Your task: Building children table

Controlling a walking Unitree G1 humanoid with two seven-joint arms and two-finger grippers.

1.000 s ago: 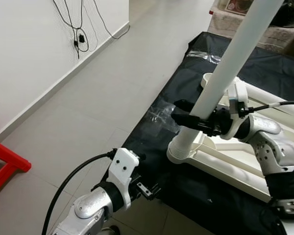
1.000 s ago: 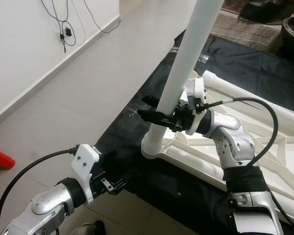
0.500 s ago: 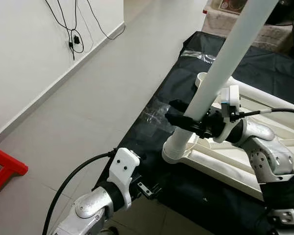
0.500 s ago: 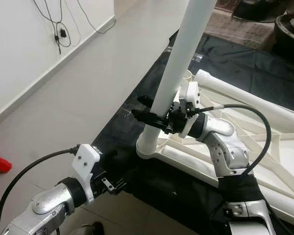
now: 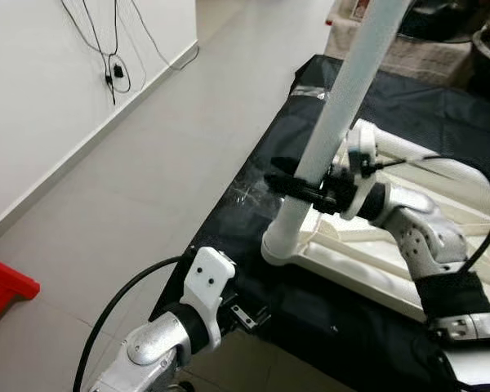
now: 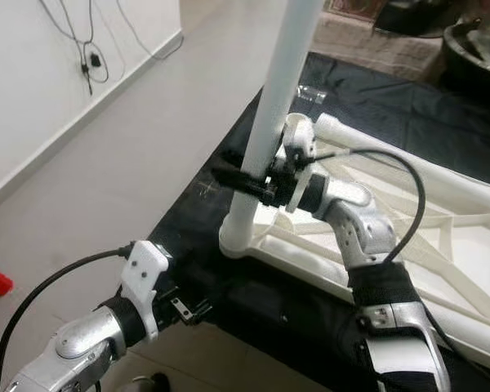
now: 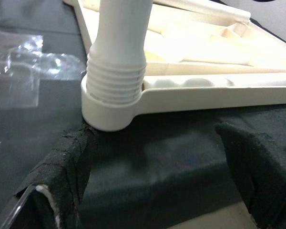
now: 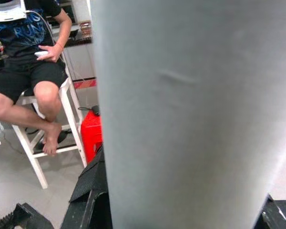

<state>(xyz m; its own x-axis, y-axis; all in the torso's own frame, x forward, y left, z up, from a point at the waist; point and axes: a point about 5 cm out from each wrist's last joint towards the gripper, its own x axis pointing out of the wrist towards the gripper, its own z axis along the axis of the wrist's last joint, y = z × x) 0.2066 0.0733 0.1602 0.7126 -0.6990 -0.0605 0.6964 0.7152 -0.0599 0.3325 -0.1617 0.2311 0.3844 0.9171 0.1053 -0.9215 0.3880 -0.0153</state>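
A white table top (image 5: 376, 269) lies upside down on a black mat (image 5: 343, 327). A long white leg (image 5: 335, 114) stands in its near corner socket (image 5: 282, 245), leaning slightly to the right. My right gripper (image 5: 298, 186) is shut on the leg a short way above the socket. The leg's smooth side (image 8: 190, 119) is close up in the right wrist view. My left gripper (image 5: 249, 314) hangs low at the mat's near edge, open, its fingers (image 7: 62, 171) spread apart and pointing at the threaded leg base (image 7: 117, 71).
A second white leg (image 5: 416, 155) lies along the table top's far side. A clear plastic bag (image 5: 249, 192) rests on the mat. A red stool (image 5: 4, 290) stands at my left, cables (image 5: 110, 77) hang on the wall. A person (image 8: 33, 71) sits on a white stool.
The whole view has shifted. The right gripper keeps its hold and the leg now stands a little more upright in the socket. The left arm has not moved.
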